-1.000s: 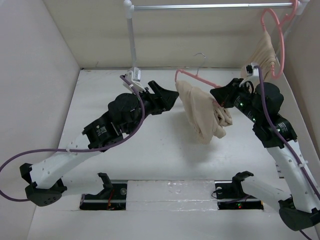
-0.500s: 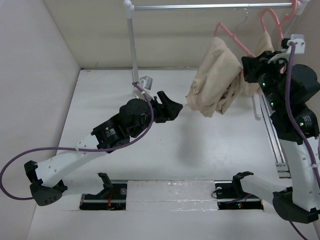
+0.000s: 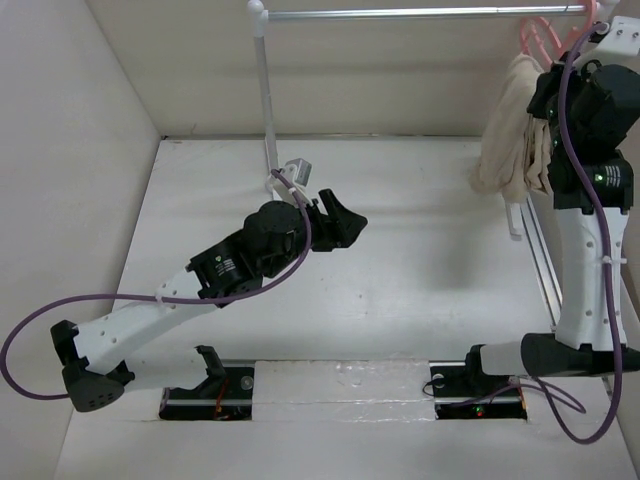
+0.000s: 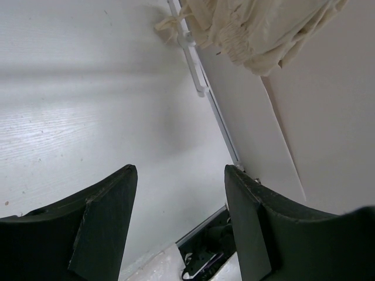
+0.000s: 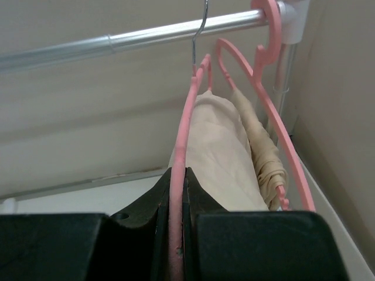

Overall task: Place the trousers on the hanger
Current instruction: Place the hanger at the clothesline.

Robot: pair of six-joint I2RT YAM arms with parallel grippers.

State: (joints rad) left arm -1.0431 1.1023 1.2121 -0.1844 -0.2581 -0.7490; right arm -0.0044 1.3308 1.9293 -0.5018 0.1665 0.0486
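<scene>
Pale walls [image 5: 88,117] back the rail [image 5: 117,40], where my right gripper [image 5: 177,181] pinches the hanger [image 5: 186,111], its rod running straight up-frame to the hook; the trousers [image 5: 214,149] drape just beyond. My left gripper [image 3: 345,225] gapes empty, well apart.

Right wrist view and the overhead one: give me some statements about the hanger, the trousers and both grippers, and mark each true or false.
1. The right gripper is shut on the hanger. True.
2. The left gripper grips a trouser leg. False: it is open and empty, above the table.
3. The trousers lie flat on the table. False: they are draped on the hanger, up by the rail.
4. A second pink hanger is next to the held one. True.
</scene>
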